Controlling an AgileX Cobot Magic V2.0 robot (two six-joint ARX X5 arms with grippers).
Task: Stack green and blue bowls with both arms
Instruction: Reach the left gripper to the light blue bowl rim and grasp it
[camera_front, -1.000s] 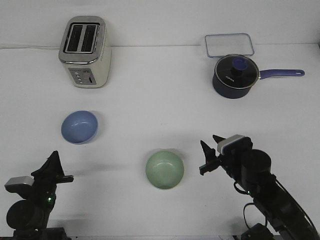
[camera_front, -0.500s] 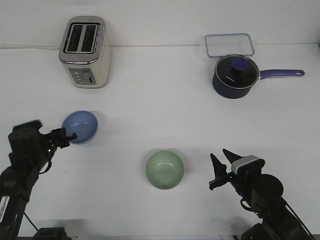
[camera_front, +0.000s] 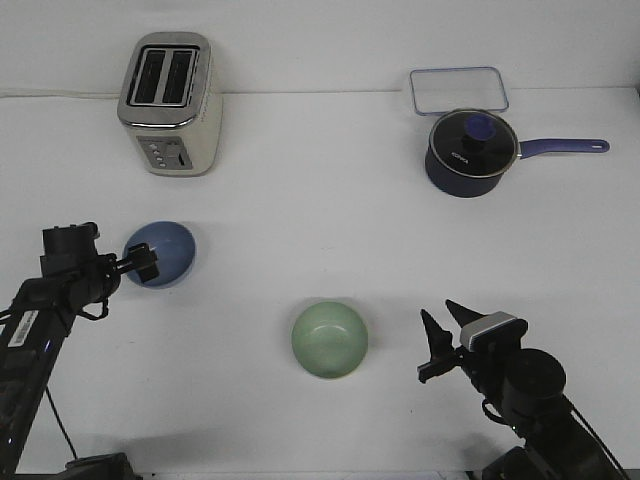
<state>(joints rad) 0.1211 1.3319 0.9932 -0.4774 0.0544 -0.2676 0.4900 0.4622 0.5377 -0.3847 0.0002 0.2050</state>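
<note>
The periwinkle blue bowl (camera_front: 168, 250) is at the left of the white table and sits flat. My left gripper (camera_front: 142, 264) is open at the bowl's near-left rim. The sage green bowl (camera_front: 329, 339) sits upright in the middle near the front, empty and untouched. My right gripper (camera_front: 443, 330) is open and empty, a short way to the right of the green bowl, with its fingertips pointing away from me.
A cream toaster (camera_front: 170, 100) stands at the back left. A dark blue lidded saucepan (camera_front: 470, 152) with its handle to the right stands at the back right, with a clear rectangular tray (camera_front: 457, 90) behind it.
My left arm swung forward from the front edge to the blue bowl and opened at its rim. My right arm drew back and to the right, away from the green bowl.
</note>
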